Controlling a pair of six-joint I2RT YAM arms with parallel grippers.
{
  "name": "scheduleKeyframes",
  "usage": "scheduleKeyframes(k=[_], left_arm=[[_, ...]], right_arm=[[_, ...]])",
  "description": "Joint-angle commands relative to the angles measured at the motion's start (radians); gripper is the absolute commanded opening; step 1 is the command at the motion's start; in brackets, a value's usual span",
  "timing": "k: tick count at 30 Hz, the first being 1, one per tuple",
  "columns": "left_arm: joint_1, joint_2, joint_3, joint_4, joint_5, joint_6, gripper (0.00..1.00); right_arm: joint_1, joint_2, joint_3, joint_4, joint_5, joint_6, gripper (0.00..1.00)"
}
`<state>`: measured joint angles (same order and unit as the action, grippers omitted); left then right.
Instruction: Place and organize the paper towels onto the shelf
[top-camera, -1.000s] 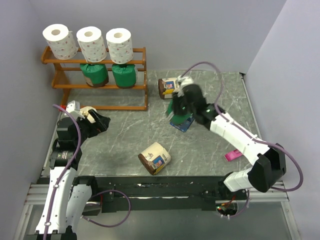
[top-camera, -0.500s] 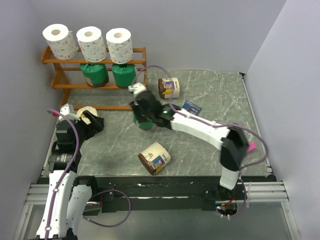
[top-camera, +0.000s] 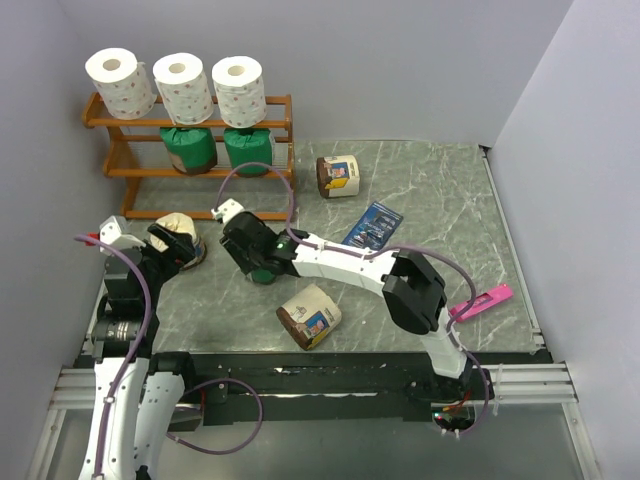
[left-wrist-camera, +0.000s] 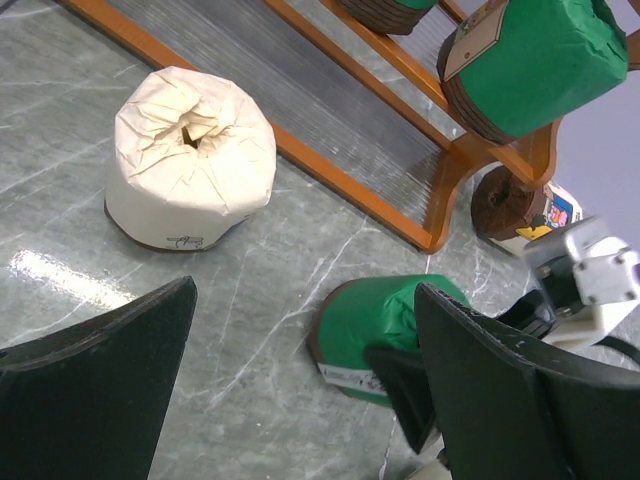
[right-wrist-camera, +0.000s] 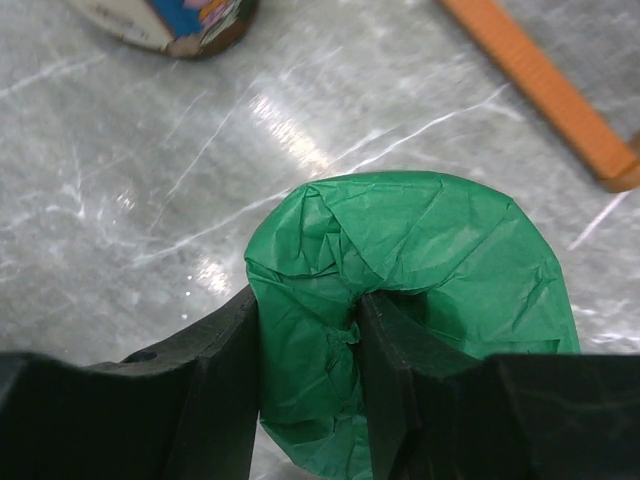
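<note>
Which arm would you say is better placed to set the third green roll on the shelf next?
The right. The right gripper is shut on the green-wrapped roll just in front of the shelf, whose middle tier has a free left slot. The left gripper is open and empty, beside the cream-wrapped roll.

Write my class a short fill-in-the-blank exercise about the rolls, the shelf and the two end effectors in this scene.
1. The top tier of the shelf carries ___ white rolls.
2. The right end effector is shut on a roll wrapped in ___ paper.
3. The middle tier carries ___ green rolls.
4. The left end effector is ___, holding nothing.

Missing words: three; green; two; open.
</note>
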<state>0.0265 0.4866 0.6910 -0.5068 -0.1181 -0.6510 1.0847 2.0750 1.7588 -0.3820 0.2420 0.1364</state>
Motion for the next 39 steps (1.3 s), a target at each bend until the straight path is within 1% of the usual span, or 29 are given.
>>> scheduleKeyframes(k=[1,2,4,5,8,10,12,17,18,19,21,22,24,26,28,30,31,32,33,35,39], left_arm=[[0.006,0.012,0.038,-0.001,-0.022,-0.016,0.96],[0.007,0.015,0.039,-0.001,-0.02,-0.015,0.96],[0.006,0.026,0.039,-0.001,-0.017,-0.013,0.96],[0.006,0.03,0.039,0.001,-0.011,-0.01,0.97],[0.007,0.035,0.036,0.004,-0.003,-0.01,0.96],[0.006,0.041,0.035,0.008,0.008,-0.006,0.96],[0.006,0.047,0.035,0.014,0.038,-0.001,0.97],[0.006,0.092,0.036,0.043,0.135,0.023,0.98],[0.004,0.104,0.038,0.044,0.167,0.025,0.99],[0.004,0.131,0.045,0.047,0.243,0.025,0.99],[0.004,0.161,0.041,0.066,0.311,0.01,0.97],[0.004,0.193,0.033,0.077,0.358,0.002,0.97],[-0.007,0.233,0.028,0.097,0.383,-0.013,0.95],[-0.029,0.291,0.021,0.111,0.376,-0.03,0.95],[-0.075,0.341,0.013,0.135,0.361,-0.047,0.95],[-0.147,0.371,0.01,0.155,0.305,-0.073,0.96],[-0.175,0.404,0.015,0.171,0.282,-0.081,0.96],[-0.225,0.421,0.021,0.177,0.238,-0.093,0.97],[-0.246,0.441,0.025,0.182,0.213,-0.099,0.97],[-0.282,0.492,0.039,0.179,0.18,-0.117,0.97],[-0.309,0.53,0.028,0.182,0.121,-0.148,0.95]], right_arm=[[0.007,0.01,0.045,0.034,0.02,-0.006,0.47],[0.007,0.01,0.05,0.026,0.022,-0.006,0.51],[0.009,-0.001,0.059,0.017,0.013,-0.011,0.54],[0.009,-0.007,0.06,0.015,0.008,-0.018,0.58],[0.009,-0.053,0.057,0.012,0.008,-0.037,0.64],[0.009,-0.1,0.041,0.012,0.006,-0.038,0.67],[0.009,-0.136,0.01,0.014,0.003,-0.041,0.68],[0.009,-0.289,-0.09,0.028,0.008,-0.043,0.69],[0.009,-0.315,-0.132,0.031,0.011,-0.043,0.69],[0.009,-0.366,-0.157,0.041,0.014,-0.043,0.69],[0.009,-0.418,-0.237,0.052,0.019,-0.035,0.69],[0.007,-0.473,-0.264,0.063,0.022,-0.034,0.69],[0.009,-0.528,-0.352,0.077,0.028,-0.027,0.69],[0.009,-0.61,-0.412,0.089,0.037,-0.008,0.69],[0.009,-0.692,-0.493,0.094,0.043,0.031,0.69],[0.009,-0.749,-0.589,0.135,0.02,0.046,0.69],[0.009,-0.804,-0.619,0.152,0.017,0.054,0.69],[0.011,-0.829,-0.645,0.175,0.016,0.057,0.69],[0.009,-0.852,-0.686,0.183,0.019,0.06,0.69],[0.009,-0.906,-0.716,0.192,0.028,0.057,0.69],[0.011,-0.981,-0.754,0.166,0.048,0.048,0.7]])
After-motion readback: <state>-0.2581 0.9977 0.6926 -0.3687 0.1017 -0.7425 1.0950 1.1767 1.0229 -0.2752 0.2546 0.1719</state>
